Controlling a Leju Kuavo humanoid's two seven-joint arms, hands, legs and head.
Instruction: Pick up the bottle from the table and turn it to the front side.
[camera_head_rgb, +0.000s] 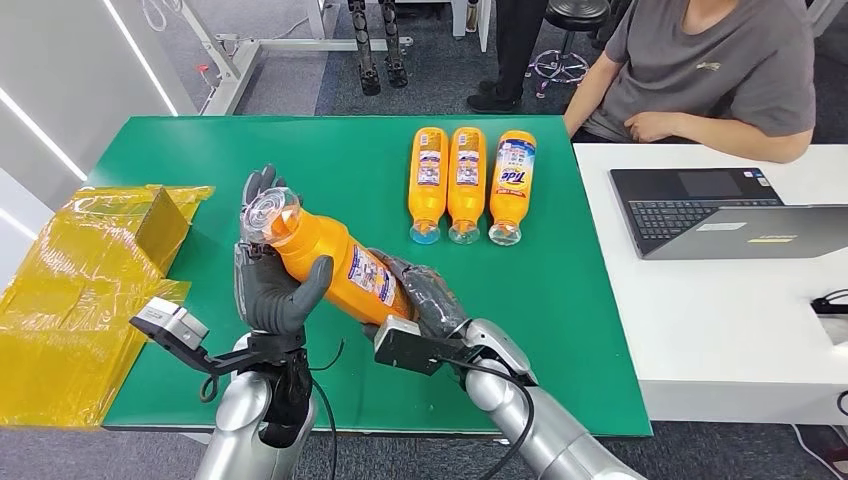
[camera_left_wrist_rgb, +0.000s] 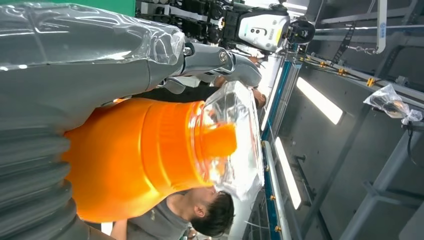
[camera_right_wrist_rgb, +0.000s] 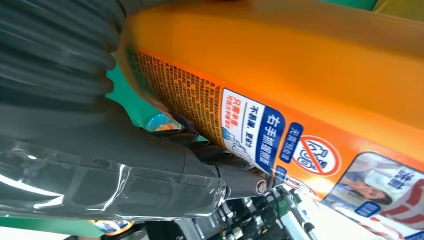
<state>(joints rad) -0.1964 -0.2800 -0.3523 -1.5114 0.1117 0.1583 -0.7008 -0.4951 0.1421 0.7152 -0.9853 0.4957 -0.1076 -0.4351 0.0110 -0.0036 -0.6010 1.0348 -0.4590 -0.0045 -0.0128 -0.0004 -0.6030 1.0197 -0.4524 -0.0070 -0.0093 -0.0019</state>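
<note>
While the left hand is open around the neck end of the orange bottle, its thumb is extending across the front and its fingers are reaching up behind the clear cap. The right hand is clasping the bottle's base end from the other side, and only that hand is holding it lifted off the green table, tilted with the cap pointing toward the table's left edge and a printed label facing up. In the left wrist view the bottle is showing its clear cap close beside the thumb. In the right wrist view the label is sitting just above the fingers. Three more orange bottles are lying side by side near the table's far right corner, caps toward the robot. Yellow plastic wrapping is lying over the left edge. A person is sitting beyond a white desk with an open laptop on it
</note>
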